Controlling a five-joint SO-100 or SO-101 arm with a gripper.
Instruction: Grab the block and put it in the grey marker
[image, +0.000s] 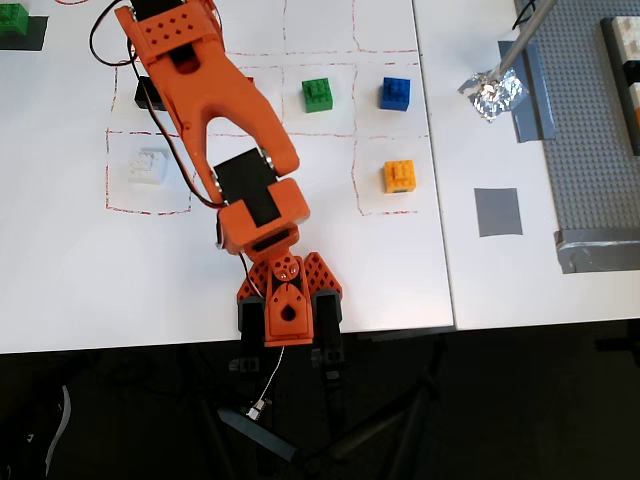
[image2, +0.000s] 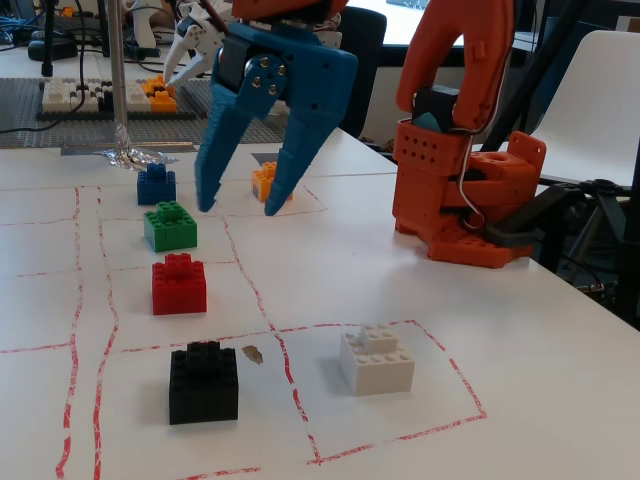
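The red block (image2: 179, 285) sits on the white table between a green brick (image2: 170, 226) and a black brick (image2: 204, 382). In the overhead view only a red sliver of it (image: 248, 82) shows beside the orange arm (image: 205, 110). My blue gripper (image2: 238, 206) hangs open and empty in the air, fingertips pointing down, to the right of the red block and not touching it. In the overhead view the arm hides the gripper. The grey marker (image: 497, 211) is a flat square at the right of the table, bare. It shows in the fixed view.
Green (image: 318, 94), blue (image: 396, 93), orange (image: 400, 176), white (image: 148, 166) and black (image: 150, 93) bricks sit in red-lined squares. A foil-footed pole (image: 492, 92), a grey tape strip (image: 533, 100) and a grey baseplate (image: 600, 150) are at the right. The arm base (image: 288, 310) is at the front edge.
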